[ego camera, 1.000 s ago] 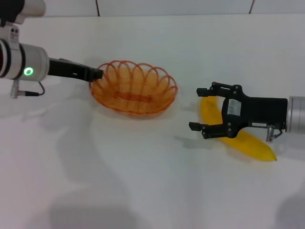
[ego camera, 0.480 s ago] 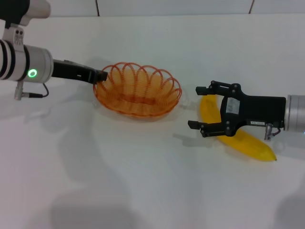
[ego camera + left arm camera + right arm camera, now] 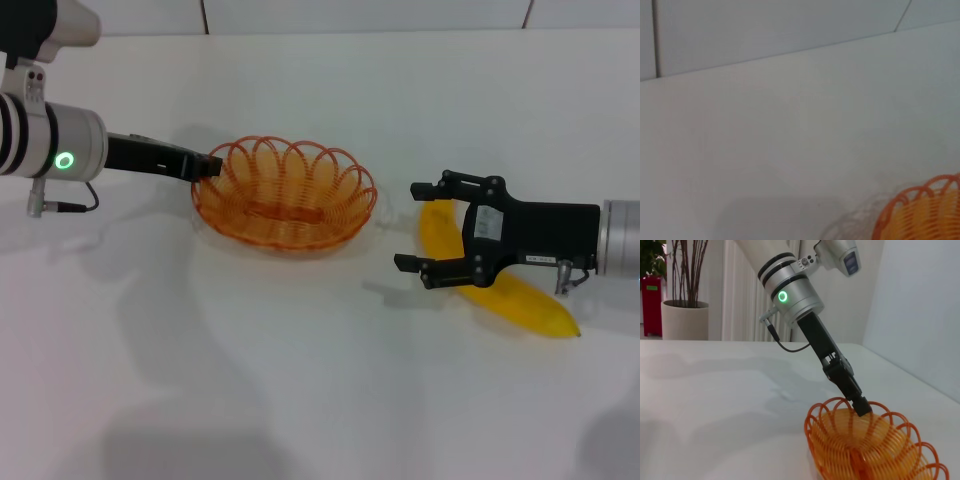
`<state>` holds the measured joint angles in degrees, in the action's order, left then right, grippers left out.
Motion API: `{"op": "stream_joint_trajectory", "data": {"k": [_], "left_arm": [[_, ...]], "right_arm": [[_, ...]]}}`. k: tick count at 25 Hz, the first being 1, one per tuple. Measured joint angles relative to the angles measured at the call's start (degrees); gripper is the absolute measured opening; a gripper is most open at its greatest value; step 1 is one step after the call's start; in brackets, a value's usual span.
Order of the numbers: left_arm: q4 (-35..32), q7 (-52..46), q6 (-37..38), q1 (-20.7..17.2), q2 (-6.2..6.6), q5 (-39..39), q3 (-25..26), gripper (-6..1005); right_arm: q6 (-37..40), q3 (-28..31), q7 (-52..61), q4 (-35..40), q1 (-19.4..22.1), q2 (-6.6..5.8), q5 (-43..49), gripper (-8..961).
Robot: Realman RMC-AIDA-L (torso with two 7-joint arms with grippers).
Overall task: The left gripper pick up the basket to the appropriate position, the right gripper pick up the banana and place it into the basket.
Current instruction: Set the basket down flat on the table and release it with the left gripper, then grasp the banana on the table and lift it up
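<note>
The orange wire basket (image 3: 262, 222) stands left of centre on the white table. My left gripper (image 3: 208, 165) is shut on the basket's left rim, its black arm coming in from the left. The right wrist view shows the same grip, with the left gripper (image 3: 860, 407) on the basket (image 3: 875, 452) rim. A part of the basket (image 3: 920, 215) shows in the left wrist view. The yellow banana (image 3: 520, 295) lies on the table at the right. My right gripper (image 3: 410, 226) is open and empty, hovering over the banana's far end, with its fingertips past it towards the basket.
The white table (image 3: 300, 380) runs from the front edge to a tiled wall behind. A gap of bare table lies between the basket and the banana. A potted plant (image 3: 685, 305) and a red object (image 3: 652, 310) stand far off beyond the table.
The left gripper and the basket shifted slightly right, then back a little to the left and nearer. The right gripper and the banana have not moved.
</note>
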<state>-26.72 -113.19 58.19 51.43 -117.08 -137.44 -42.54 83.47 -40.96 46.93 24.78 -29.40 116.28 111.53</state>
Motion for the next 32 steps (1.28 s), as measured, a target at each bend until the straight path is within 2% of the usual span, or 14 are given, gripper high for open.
{"op": "stream_joint_trajectory", "data": {"k": [6,12,13,15,18,20,21,23,25,26,27,29,32], "left_arm": [[-0.1,0.3,0.3,-0.1,0.0,0.3,0.0,88],[-3.8,-0.4,1.6,-1.1,0.06,0.4,0.0,281],[-5.3,-0.7,2.4,-1.8,0.06,0.6,0.0,361],[-10.2,-1.1,6.4,-4.4,0.03,1.6,0.0,520],[-19.4,0.5,13.5,-10.3,-0.02,6.0,-1.7,655],[-25.4,4.4,16.7,-16.7,-0.03,12.0,-5.2,745],[-27.9,9.3,17.7,-21.4,-0.03,16.7,-7.9,759],[-29.3,16.8,17.9,-27.1,-0.04,23.0,-10.8,786],[-28.6,27.7,17.9,-33.1,-0.07,30.6,-13.4,814],[-26.7,36.8,18.1,-36.7,-0.07,36.0,-15.0,828],[-24.8,42.1,18.3,-38.2,-0.08,38.9,-15.8,842],[-20.1,51.2,18.6,-40.0,0.0,42.5,-16.2,869],[-15.2,56.7,18.8,-40.3,0.12,44.4,-14.8,895]], "right_arm": [[0.2,0.0,0.0,0.0,0.3,0.0,0.0,892],[0.3,0.0,0.0,0.0,1.0,-0.12,-0.1,891],[0.3,0.0,0.0,0.1,1.2,-0.16,-0.3,891],[0.3,0.0,0.0,0.2,1.6,-0.29,-1.0,891],[0.2,0.0,0.0,0.3,2.1,-0.34,-2.7,891],[0.3,0.0,0.0,0.2,2.4,-0.38,-3.5,891],[0.3,0.0,0.0,0.2,2.6,-0.4,-3.9,891],[0.3,0.0,0.0,0.2,3.1,-0.45,-4.5,891],[0.3,0.0,0.0,0.4,3.7,-0.49,-5.1,891],[0.4,0.0,0.0,0.5,4.0,-0.5,-5.5,891],[0.5,0.0,0.0,0.5,4.4,-0.58,-5.9,891],[0.9,0.0,0.1,0.5,5.2,-0.88,-6.4,891],[2.5,-0.3,1.8,0.9,6.5,-1.94,-6.3,891]]}}
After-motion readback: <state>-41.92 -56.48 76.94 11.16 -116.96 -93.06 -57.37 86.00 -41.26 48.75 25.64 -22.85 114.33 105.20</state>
